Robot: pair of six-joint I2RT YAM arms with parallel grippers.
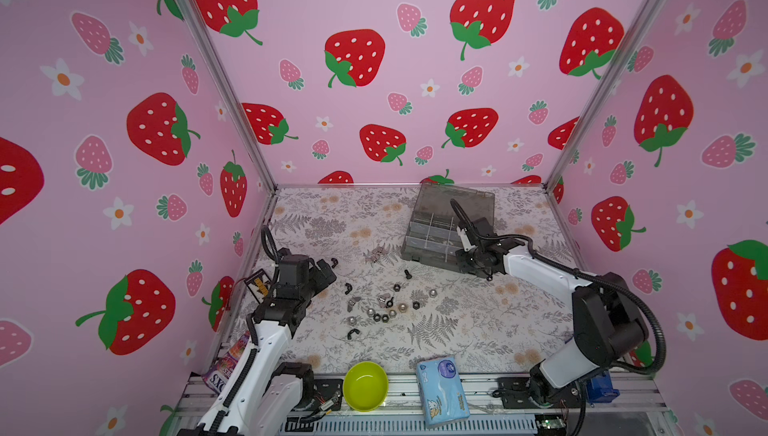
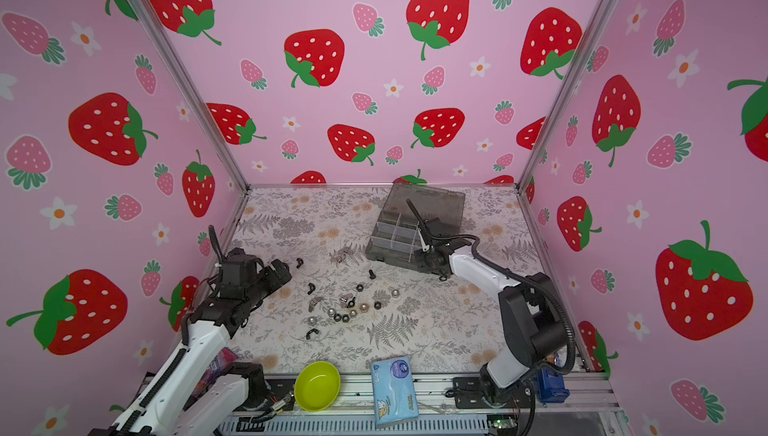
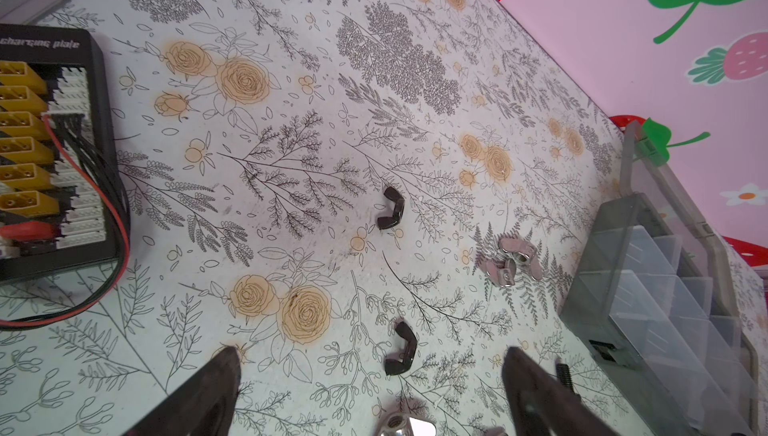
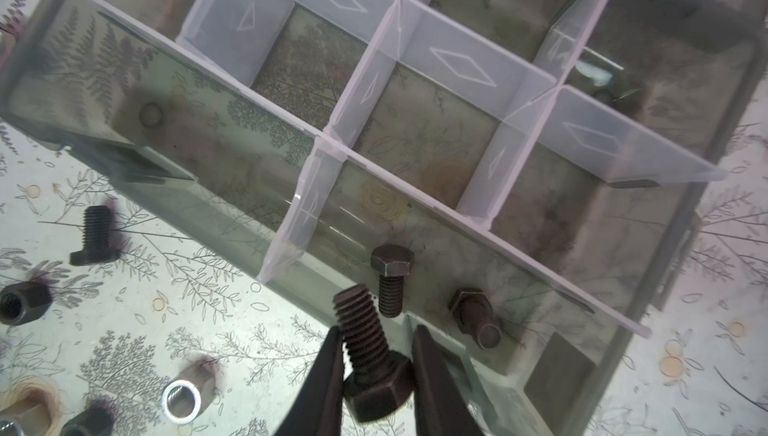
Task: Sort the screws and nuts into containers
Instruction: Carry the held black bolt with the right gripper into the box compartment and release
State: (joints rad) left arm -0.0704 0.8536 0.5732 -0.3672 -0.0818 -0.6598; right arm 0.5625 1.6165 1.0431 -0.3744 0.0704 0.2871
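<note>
With the right tool (image 4: 376, 330) clamped on a black screw (image 4: 376, 388), we are holding it by the compartment (image 4: 436, 246) of like screws (image 4: 390, 280) for sorting; left tool (image 3: 368, 353) apart.

Smoky-grey translucent plastic organizer box (image 1: 419, 251), lid raised, two short black hex-head screws (image 4: 388, 284) lying in one front compartment, third black screw (image 4: 370, 375) pinched in right gripper (image 4: 376, 332) over it, black and silver nuts (image 1: 377, 317) scattered nearby

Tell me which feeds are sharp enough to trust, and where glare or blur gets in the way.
Right wrist: the screw in the right gripper is clear; the box dividers carry glare, and dark pieces show purple fringing. Left wrist: the print on the table is sharp, the left gripper soft at the frame edge. Both top views: even light, wide-angle stretch, nuts tiny.
</note>
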